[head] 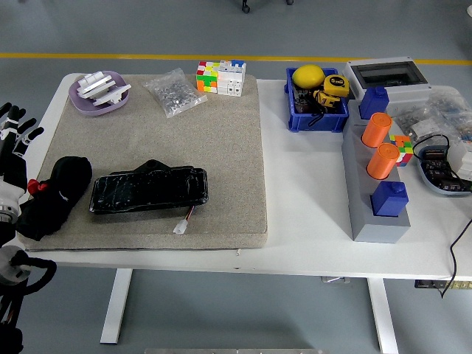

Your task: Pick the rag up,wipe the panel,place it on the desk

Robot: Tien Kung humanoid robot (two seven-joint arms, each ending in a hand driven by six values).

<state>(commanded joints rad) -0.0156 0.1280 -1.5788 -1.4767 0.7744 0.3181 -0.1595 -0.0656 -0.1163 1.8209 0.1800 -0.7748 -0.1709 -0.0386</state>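
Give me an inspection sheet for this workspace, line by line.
Surface: white table with a beige mat covering its left half.
Job's things: black rag at the mat's left edge; black panel beside it, flat.
Clutter: purple dish, bag of small parts, puzzle cubes, blue bin, grey block with orange cylinders.
Hands: left hand open at the table's left edge, off the rag; right not in view.
Cables: black cable at right edge.
Surroundings: grey floor, yellow line.
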